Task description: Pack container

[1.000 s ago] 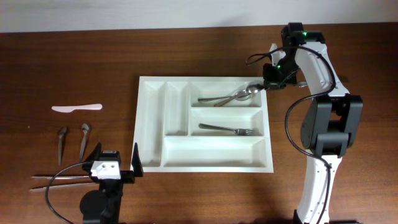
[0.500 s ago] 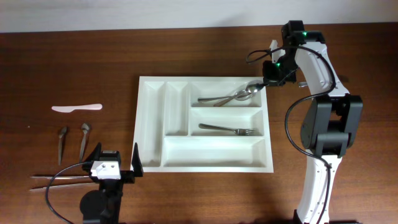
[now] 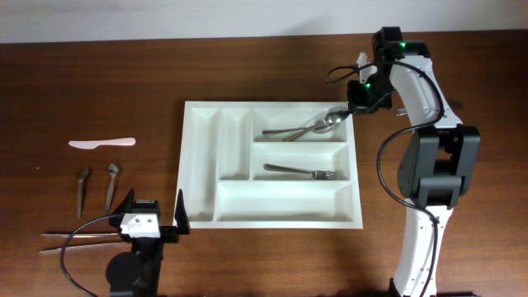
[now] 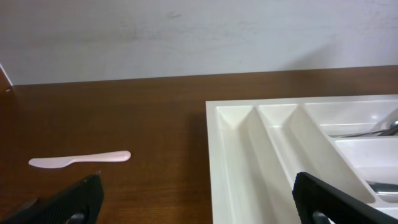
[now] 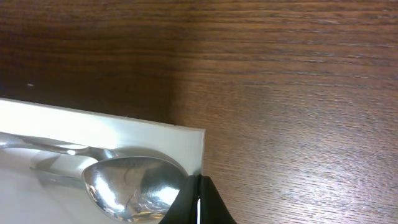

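Note:
The white container point(image 3: 191, 165) lies mid-table with five compartments. Its top right compartment holds spoons point(image 3: 309, 128) and the one below holds a fork point(image 3: 301, 171). My right gripper point(image 3: 357, 105) is shut at the container's far right corner. In the right wrist view its closed fingers point(image 5: 199, 202) sit beside a spoon bowl point(image 5: 130, 190) at the container's rim point(image 5: 124, 130). My left gripper point(image 3: 154, 206) is open and empty near the front edge, left of the container. In the left wrist view its fingers point(image 4: 199, 205) frame bare table and the container's left wall point(image 4: 214, 162).
A pale pink plastic knife point(image 3: 101, 143) lies at the left, also in the left wrist view point(image 4: 78, 159). Two short dark-handled utensils point(image 3: 95, 188) lie below it. Long thin utensils point(image 3: 74, 239) lie at the front left by the left arm's base.
My right gripper has shifted slightly toward the far side of the table at the container's corner. The spoons and the left arm have not moved.

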You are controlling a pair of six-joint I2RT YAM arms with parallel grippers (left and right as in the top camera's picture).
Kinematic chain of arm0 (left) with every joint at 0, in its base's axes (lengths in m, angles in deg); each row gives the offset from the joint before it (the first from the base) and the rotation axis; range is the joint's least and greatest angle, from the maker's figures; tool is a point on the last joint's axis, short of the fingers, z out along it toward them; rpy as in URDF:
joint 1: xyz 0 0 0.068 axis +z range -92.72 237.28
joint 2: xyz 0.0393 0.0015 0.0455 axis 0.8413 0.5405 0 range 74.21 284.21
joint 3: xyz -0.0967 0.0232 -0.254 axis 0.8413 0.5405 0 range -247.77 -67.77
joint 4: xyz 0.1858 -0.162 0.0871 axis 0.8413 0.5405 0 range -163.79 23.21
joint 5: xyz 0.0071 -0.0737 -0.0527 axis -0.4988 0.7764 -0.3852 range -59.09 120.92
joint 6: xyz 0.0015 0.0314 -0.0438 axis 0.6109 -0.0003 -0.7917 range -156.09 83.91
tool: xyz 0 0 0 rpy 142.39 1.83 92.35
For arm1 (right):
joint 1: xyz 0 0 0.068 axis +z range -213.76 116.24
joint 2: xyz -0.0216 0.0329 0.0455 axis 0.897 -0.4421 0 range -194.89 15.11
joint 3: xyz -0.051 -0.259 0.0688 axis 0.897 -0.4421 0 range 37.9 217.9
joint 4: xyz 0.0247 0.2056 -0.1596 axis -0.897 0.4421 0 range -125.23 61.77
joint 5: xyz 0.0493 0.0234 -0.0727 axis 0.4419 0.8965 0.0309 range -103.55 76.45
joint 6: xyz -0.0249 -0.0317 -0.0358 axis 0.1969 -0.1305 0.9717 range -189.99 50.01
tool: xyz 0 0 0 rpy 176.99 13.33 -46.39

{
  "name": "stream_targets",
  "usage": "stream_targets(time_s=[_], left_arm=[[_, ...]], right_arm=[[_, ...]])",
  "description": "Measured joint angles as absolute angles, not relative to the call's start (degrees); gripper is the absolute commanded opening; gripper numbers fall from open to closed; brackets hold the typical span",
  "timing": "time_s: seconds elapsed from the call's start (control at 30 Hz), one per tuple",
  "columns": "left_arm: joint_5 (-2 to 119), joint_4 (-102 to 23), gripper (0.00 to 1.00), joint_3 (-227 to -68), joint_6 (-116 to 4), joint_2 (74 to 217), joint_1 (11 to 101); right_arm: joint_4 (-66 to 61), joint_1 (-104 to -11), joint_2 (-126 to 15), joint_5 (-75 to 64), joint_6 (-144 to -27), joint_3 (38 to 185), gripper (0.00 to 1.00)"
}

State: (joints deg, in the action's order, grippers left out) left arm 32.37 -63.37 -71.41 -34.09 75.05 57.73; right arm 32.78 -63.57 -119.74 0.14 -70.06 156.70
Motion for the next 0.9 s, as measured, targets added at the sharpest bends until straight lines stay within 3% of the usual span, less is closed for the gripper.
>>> stream_targets(time_s=[0.9], left_arm=[[32.4, -63.4, 0.99, -71.4, -34.1, 75.1, 57.7]], right_arm=[[35.5, -60.0, -119.8, -3.2, -70.4, 158.7, 0.04]])
